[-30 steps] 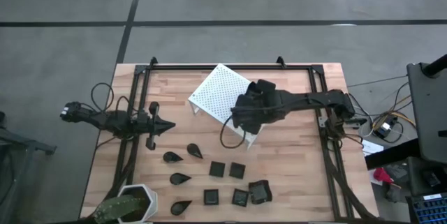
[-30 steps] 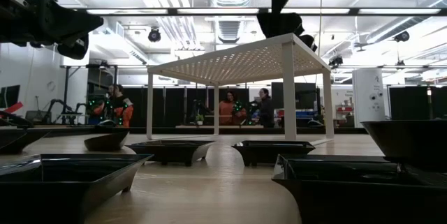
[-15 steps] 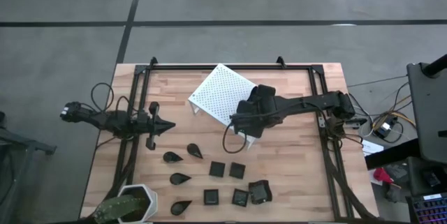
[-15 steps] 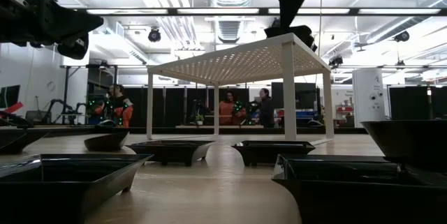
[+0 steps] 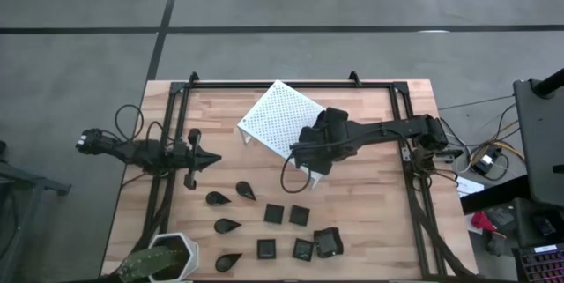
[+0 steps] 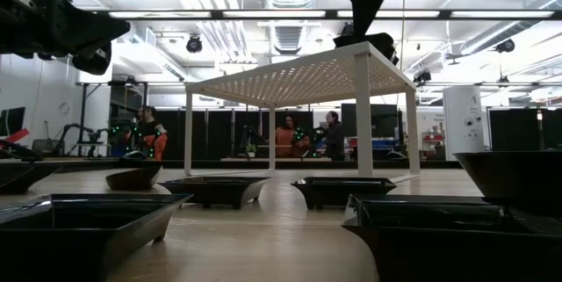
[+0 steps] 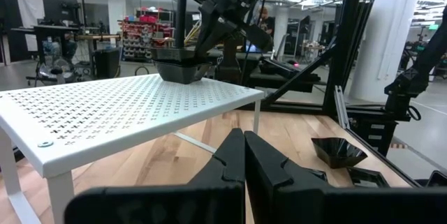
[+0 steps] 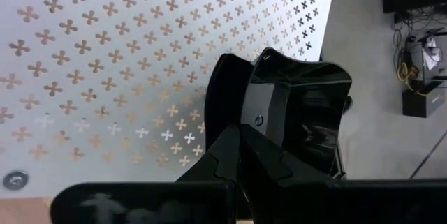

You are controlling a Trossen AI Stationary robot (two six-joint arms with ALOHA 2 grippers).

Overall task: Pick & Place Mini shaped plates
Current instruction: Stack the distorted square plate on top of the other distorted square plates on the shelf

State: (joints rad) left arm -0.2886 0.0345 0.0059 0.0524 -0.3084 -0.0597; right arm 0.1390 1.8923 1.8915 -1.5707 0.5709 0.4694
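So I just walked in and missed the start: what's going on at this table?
The right gripper is shut on a small black plate, holding it at a corner of the white perforated rack. In the left wrist view the plate sits on the rack top. The left gripper waits shut over the table's left side. Nine more black plates, teardrops and squares, lie on the wooden table near a white pot.

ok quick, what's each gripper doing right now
Left gripper: shut, holding nothing, waiting over the table's left side.
Right gripper: shut on a black wavy-rimmed square plate, at the white perforated rack.
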